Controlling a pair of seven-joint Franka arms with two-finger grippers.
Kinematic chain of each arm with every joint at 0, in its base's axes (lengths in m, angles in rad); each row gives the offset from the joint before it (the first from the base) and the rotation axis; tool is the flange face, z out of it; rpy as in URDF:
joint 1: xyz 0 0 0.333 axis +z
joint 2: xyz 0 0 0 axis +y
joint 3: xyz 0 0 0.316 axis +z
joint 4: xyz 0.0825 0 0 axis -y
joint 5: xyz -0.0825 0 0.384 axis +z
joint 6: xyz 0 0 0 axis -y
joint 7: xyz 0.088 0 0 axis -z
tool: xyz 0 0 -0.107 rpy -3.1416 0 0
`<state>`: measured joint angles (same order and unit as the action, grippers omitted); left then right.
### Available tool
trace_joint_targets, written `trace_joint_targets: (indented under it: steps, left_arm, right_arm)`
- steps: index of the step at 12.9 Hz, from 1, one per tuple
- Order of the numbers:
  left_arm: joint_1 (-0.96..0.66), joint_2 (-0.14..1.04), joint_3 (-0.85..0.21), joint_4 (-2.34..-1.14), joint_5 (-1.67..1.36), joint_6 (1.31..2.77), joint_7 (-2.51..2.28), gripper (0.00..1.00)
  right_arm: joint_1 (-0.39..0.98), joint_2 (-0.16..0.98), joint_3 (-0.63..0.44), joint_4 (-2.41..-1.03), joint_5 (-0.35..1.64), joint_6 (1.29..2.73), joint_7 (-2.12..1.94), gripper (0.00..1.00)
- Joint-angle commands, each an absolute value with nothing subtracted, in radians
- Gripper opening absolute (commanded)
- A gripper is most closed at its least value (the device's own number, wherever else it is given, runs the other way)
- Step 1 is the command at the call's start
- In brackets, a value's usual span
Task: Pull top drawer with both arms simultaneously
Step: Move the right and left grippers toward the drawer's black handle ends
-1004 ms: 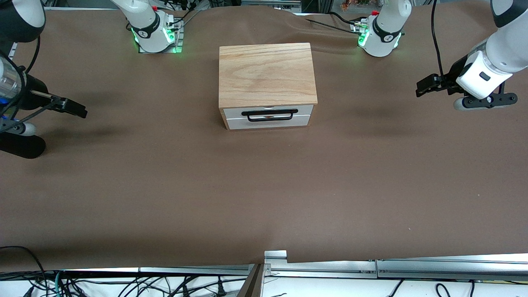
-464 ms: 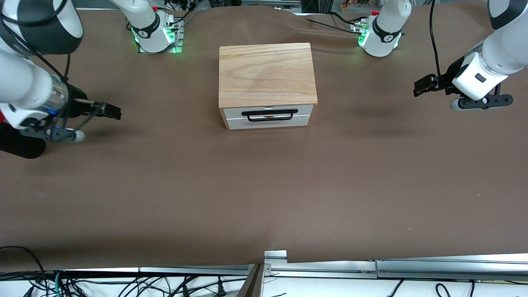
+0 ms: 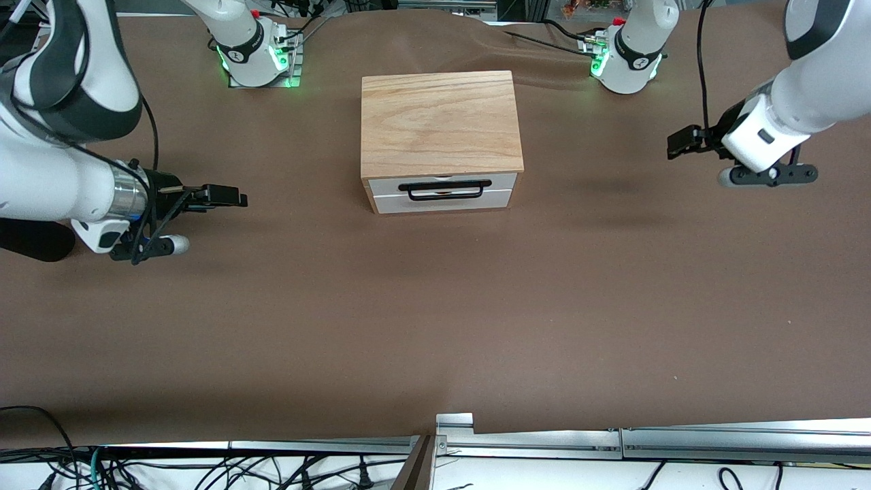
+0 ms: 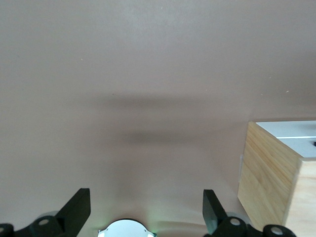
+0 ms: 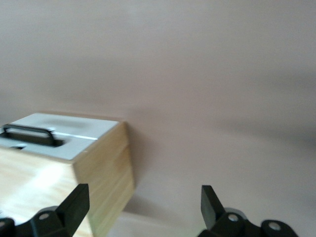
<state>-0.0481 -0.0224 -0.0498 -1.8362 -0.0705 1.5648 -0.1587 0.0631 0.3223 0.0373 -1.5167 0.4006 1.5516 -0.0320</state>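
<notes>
The top drawer (image 3: 502, 182) is pushed into its light wood box (image 3: 439, 120) at the middle of the table. Its white front carries a long black bar handle (image 3: 444, 185) and faces the front camera. My right gripper (image 3: 230, 196) hangs open and empty over the table toward the right arm's end, pointing at the box. My left gripper (image 3: 680, 143) hangs open and empty over the table toward the left arm's end. In the right wrist view, the gripper (image 5: 143, 205) points past the drawer front (image 5: 74, 136) and handle (image 5: 28, 131). The left wrist view shows its gripper (image 4: 145, 207) and the box (image 4: 269, 180).
Brown cloth (image 3: 435, 313) covers the table. The two green-lit arm bases (image 3: 257, 58) (image 3: 627, 62) stand farther from the front camera than the box. A metal rail (image 3: 612, 439) and loose cables (image 3: 204, 469) run along the table's near edge.
The right gripper has swung in from the table's end toward the box. The left gripper has drifted a little toward the box. The drawer has not moved.
</notes>
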Motion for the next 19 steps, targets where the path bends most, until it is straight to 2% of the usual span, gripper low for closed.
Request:
trace_joint_targets:
  steps: [1, 4, 6, 8, 10, 12, 19]
  left_arm:
    - [-0.052, 0.044, -0.035, -1.882, -0.058, 1.658, -0.143, 1.0]
    - [-0.048, 0.041, -0.038, -2.053, -0.08, 1.842, -0.14, 1.0]
    - [-0.046, 0.041, -0.057, -2.182, -0.126, 1.943, -0.138, 1.0]
    - [-0.017, 0.041, -0.138, -2.278, -0.132, 2.05, -0.138, 1.0]
    - [-0.002, 0.051, -0.202, -2.286, -0.149, 2.08, -0.135, 1.0]
    - [0.029, 0.081, -0.232, -2.286, -0.327, 2.12, -0.044, 1.0]
    - [0.071, 0.28, -0.232, -2.273, -1.039, 2.146, 0.717, 1.0]
  right_arm:
    - [0.018, 0.359, 0.04, -1.54, 0.539, 1.558, -0.185, 1.0]
    - [0.018, 0.36, 0.04, -1.618, 0.639, 1.618, -0.239, 1.0]
    - [0.011, 0.376, 0.034, -1.705, 0.783, 1.655, -0.401, 1.0]
    - [-0.017, 0.4, 0.034, -1.793, 0.947, 1.652, -0.544, 1.0]
    - [-0.026, 0.419, 0.034, -1.851, 1.064, 1.643, -0.644, 1.0]
    - [-0.023, 0.445, 0.034, -1.884, 1.147, 1.643, -0.739, 1.0]
    - [0.064, 0.572, 0.044, -1.934, 1.471, 1.658, -1.003, 1.0]
